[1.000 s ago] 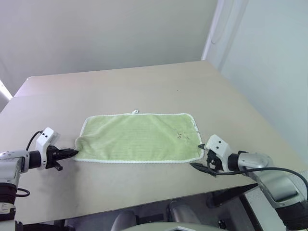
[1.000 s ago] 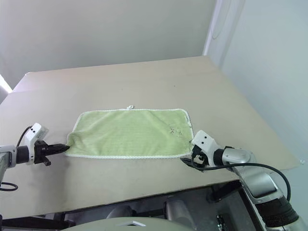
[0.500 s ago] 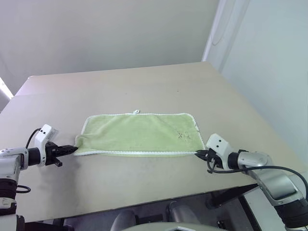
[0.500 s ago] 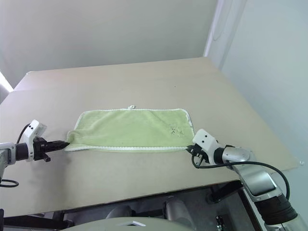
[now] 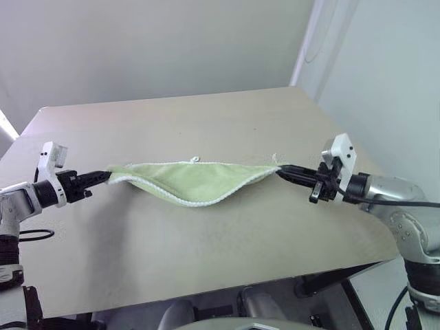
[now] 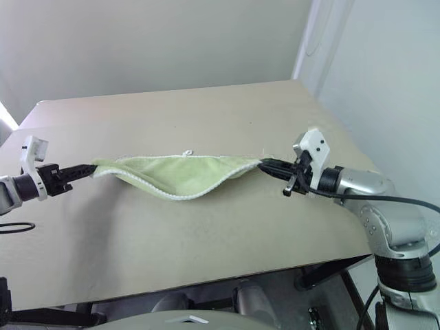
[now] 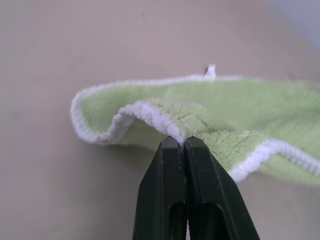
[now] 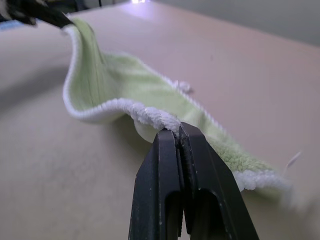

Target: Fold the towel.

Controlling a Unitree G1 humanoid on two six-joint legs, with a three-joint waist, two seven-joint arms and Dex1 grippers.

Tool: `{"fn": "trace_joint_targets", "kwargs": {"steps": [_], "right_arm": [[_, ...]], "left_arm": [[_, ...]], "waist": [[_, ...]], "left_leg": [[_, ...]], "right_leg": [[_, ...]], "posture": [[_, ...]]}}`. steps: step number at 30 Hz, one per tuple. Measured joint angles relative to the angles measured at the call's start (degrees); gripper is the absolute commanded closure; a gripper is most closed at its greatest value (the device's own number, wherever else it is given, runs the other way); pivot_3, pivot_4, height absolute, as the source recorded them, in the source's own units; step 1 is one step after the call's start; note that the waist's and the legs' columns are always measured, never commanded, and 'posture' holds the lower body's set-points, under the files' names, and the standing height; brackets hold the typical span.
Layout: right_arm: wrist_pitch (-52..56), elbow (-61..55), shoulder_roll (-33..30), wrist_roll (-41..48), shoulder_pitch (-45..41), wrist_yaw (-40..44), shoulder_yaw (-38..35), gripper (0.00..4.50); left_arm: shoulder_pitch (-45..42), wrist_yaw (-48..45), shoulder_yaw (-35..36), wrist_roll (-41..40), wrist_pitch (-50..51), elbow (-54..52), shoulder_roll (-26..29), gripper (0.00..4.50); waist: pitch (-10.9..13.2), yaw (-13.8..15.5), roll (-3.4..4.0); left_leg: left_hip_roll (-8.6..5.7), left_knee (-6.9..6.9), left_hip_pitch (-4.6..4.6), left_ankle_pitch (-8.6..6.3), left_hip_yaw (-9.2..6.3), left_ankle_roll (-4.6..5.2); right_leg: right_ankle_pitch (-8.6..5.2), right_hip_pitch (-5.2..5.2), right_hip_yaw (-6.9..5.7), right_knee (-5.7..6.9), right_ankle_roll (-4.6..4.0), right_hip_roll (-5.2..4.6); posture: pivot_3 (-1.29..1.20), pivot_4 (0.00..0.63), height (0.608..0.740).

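Pinching the towel's [image 5: 189, 180] near left corner, the left gripper [image 5: 103, 178] was clenched on the white hem above the table [image 5: 206, 240]. The towel's long axis ran straight between the two, its near edge lifted and sagging while its far edge lay on the table. At the towel's near right corner the right gripper [image 5: 282, 169] was clamped likewise, so carrying that edge away toward the far one looked like the coming move.

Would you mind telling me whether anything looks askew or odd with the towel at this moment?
Nothing stands out. The towel hangs evenly between the left gripper and right gripper, each shut on a near corner, sagging in the middle.
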Motion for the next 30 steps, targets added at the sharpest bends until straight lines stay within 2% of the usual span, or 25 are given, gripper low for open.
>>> {"fn": "trace_joint_targets", "kwargs": {"steps": [4,10,14,17,21,27,30], "right_arm": [[-1.3,3.9,-0.3,-2.0,-2.0,0.1,1.1,4.47],[-7.2,15.2,1.5,-10.4,-10.1,-1.7,6.6,4.47],[-9.7,20.4,3.6,-12.8,-13.1,-3.5,6.7,4.47],[-11.9,24.9,5.5,-14.8,-17.4,-5.7,6.6,4.47],[-14.2,28.7,5.9,-16.0,-22.0,-7.4,5.2,4.47],[-15.0,28.2,5.6,-15.8,-21.0,-7.6,2.8,4.47],[-13.4,20.9,2.8,-13.9,-12.6,-3.5,2.8,4.47]], "left_arm": [[-2.2,4.0,2.0,-1.8,2.6,0.1,-1.5,4.50],[-12.4,9.9,2.3,-2.6,3.1,5.7,-4.6,4.50],[-17.4,12.2,2.3,-2.6,2.5,11.9,-5.9,4.50],[-23.0,13.6,2.0,-1.9,-0.3,17.9,-6.7,4.50],[-29.6,14.1,1.7,0.1,-5.1,25.2,-6.6,4.50],[-30.5,12.1,1.1,2.1,-7.2,30.3,-4.6,4.50],[-23.7,7.4,-0.2,1.7,-4.4,22.9,-1.4,4.50]], "waist": [[0.0,0.0,-0.01],[0.0,0.0,0.01],[0.0,-0.1,0.02],[0.0,0.0,0.01],[0.0,0.0,0.02],[0.0,-0.1,0.04],[0.0,-0.1,0.07]], "left_leg": [[0.00,-0.02,-0.05,0.00,0.00,0.00],[-0.04,0.07,-0.05,0.04,0.00,-0.07],[-0.04,0.07,-0.31,0.05,-0.01,-0.08],[-0.06,0.06,-0.78,0.31,-0.02,-0.54],[-0.06,-0.04,-0.74,0.32,-0.03,-0.56],[-0.05,-0.05,-0.75,0.32,-0.04,-0.55],[-0.04,-0.11,-0.74,0.30,-0.03,-0.51]], "right_leg": [[0.01,-0.04,-0.01,-0.01,0.00,0.00],[0.09,-0.02,0.00,0.02,-0.11,0.01],[0.24,-0.26,0.00,0.05,0.03,0.01],[0.53,-0.83,0.00,0.17,-0.30,0.01],[0.54,-0.84,0.00,0.18,-0.31,0.01],[0.53,-0.86,0.00,0.20,-0.31,0.03],[0.48,-0.85,0.01,0.25,-0.28,0.02]], "posture": [[0.00,0.000,0.740],[0.00,0.000,0.740],[0.00,0.000,0.740],[0.00,0.000,0.740],[0.00,0.000,0.740],[0.00,0.000,0.740],[0.00,0.000,0.740]]}}
